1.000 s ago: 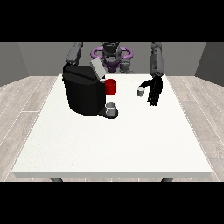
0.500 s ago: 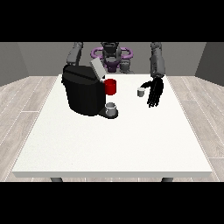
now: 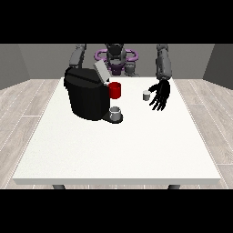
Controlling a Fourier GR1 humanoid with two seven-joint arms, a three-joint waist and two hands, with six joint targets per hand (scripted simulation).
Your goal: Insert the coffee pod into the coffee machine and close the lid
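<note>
Currently coffee pod (image 3: 146, 95) sits on the table (image 3: 118, 145) just beside the spread-fingered, empty hand at the view's right (image 3: 160, 95); coffee machine (image 3: 87, 93) lid (image 3: 101, 72) up, red pod holder under it

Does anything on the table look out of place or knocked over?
Nothing stands out. The coffee pod stands upright on the table beside the hand at the view's right. The coffee machine is upright, its lid raised, a cup at its base.
</note>
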